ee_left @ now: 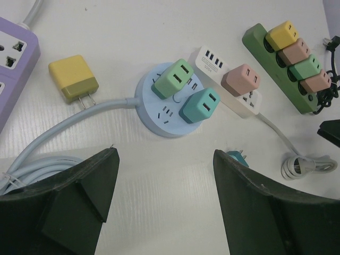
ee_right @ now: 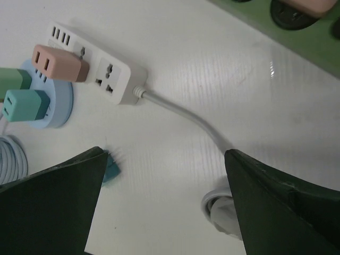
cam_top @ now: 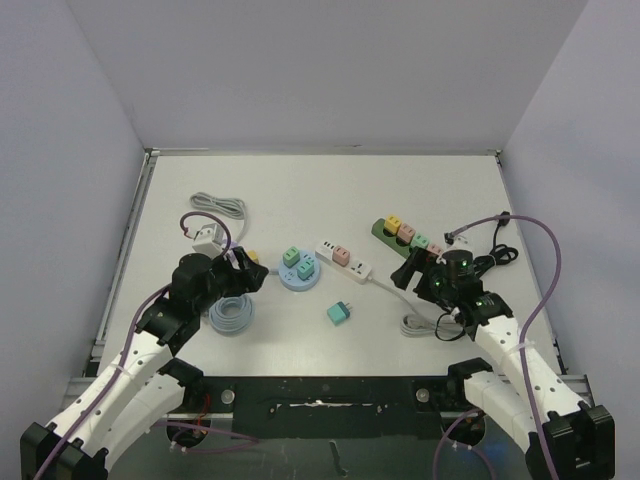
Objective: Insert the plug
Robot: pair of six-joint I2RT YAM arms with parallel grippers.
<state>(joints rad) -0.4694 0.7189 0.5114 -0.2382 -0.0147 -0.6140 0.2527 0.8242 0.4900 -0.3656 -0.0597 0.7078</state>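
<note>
Two tools hang over the smooth white bench (cam_top: 320, 190), and both stand wide apart with nothing between their matte black, wedge-shaped fingers (ee_left: 79, 202). The left tool (ee_left: 164, 154) is above a coiled pale blue rubbery cable (cam_top: 231, 313), which runs to a round pale blue plastic socket hub (ee_left: 159, 114). Two rounded cube adapters, one mint green (ee_left: 172, 78) and one teal (ee_left: 200, 105), are seated in the hub's top face. The task's thing, a small loose teal cube plug (cam_top: 340, 314), lies on bare bench between the two arms, near the hub and in no socket. Each wrist view shows only a corner of it beside a finger. The right tool (ee_right: 163, 154) hangs above the thin grey-white cord (ee_right: 159, 100) of a white rectangular plastic strip (ee_right: 114, 79), which carries a pink cube adapter (ee_right: 58, 62). Beyond lies a long dark green strip (cam_top: 384, 231) holding a row of yellow, pink and green cubes. A yellow cube plug with bare metal prongs (ee_left: 73, 78) lies on its side beside a lilac strip (ee_left: 13, 58).
</note>
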